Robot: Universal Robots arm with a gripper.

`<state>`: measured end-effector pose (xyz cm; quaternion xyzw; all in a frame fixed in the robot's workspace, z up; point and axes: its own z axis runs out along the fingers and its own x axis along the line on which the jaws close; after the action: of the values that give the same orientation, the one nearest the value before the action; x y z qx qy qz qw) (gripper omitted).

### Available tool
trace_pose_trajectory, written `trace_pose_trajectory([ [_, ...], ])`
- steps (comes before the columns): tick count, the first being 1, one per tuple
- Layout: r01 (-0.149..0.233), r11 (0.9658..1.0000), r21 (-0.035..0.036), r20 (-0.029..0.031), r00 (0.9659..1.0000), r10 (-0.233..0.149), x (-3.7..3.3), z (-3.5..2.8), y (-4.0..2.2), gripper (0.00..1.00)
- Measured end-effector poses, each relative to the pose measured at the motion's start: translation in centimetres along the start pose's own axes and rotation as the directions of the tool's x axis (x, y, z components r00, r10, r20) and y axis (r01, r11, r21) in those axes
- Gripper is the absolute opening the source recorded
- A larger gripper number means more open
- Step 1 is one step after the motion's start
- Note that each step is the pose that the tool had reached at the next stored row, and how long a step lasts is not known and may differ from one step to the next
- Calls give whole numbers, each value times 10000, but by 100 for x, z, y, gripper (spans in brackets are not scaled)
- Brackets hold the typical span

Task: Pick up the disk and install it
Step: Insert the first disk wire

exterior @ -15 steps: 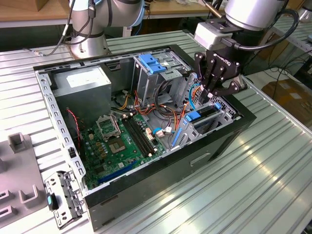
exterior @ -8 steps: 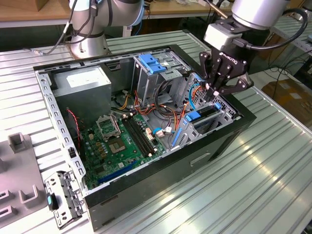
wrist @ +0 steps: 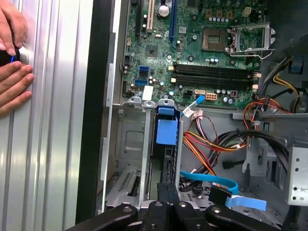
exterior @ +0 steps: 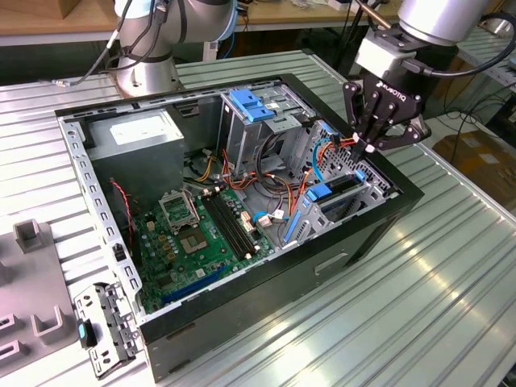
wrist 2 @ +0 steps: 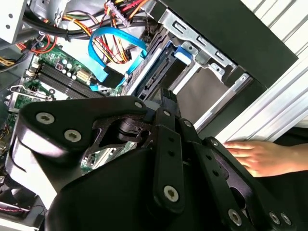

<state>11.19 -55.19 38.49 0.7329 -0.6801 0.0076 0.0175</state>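
The gripper (wrist: 168, 190) is nearest to the lens in both wrist views. Its two fingers are pressed together, and nothing shows between them. It hangs right over the drive cage (wrist: 126, 144), at the corner of the open computer case (exterior: 322, 274) toward the exterior view's right, with the tips pointing down at the slot. I judge that the closed fingers make one narrow tip, which suits pressing in such a tight place.

The disk (wrist: 167, 131) is not in the grip. It stands on its edge inside the cage with its blue carrier frame showing, so it seems seated or nearly so. I cannot tell whether the tips touch it.

A blue flat cable (wrist: 211, 182) curves just beside the cage. Farther out, the motherboard (exterior: 201, 234) lies on the case floor. A person's hand (wrist 2: 262, 156) rests on the ribbed table (exterior: 451, 266) outside the case wall, probably to keep away from the arm.
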Motion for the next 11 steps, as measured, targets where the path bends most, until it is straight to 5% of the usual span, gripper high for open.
trace_pose_trajectory([
  [11,502,9987,14,-9,9987,-502,-3,-14,-32,11],
])
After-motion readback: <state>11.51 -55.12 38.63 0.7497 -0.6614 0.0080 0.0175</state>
